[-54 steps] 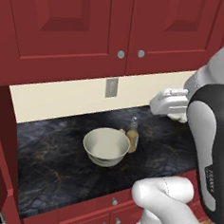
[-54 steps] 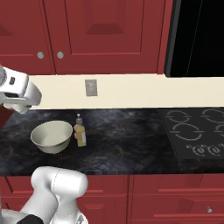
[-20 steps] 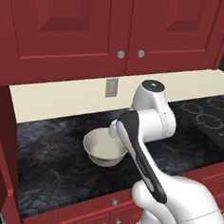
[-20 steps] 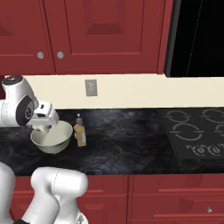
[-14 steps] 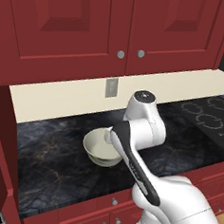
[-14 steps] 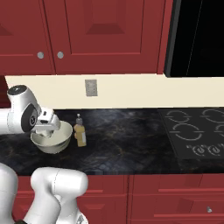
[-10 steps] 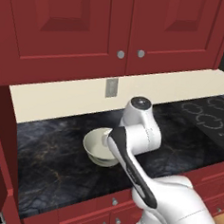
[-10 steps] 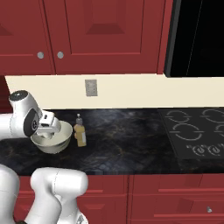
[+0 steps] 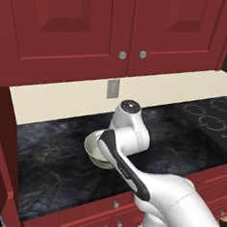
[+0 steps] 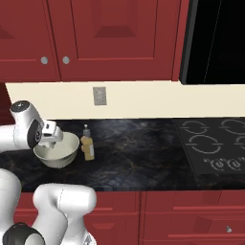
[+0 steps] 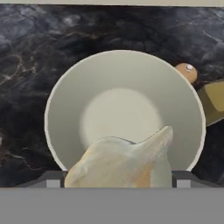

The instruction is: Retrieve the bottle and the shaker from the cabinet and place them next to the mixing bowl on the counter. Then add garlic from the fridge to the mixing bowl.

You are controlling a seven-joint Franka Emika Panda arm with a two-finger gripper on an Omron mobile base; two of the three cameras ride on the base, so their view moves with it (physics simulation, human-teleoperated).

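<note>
Your hand [image 10: 53,135] grips the garlic [image 11: 120,162] directly over the bowl [image 11: 124,109] (bottle [image 10: 87,148] and shaker [image 11: 187,72] already beside it) so it drops inside.

You've got red upper cabinets [image 9: 117,24] closed, a grey wall outlet [image 10: 99,95] below them, and a black cooktop [image 10: 215,146] at right.

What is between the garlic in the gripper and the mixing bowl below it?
Nothing visible. In the hand view the garlic sits held directly above the mixing bowl, whose inside holds nothing. The shaker and bottle stand outside its rim.
</note>
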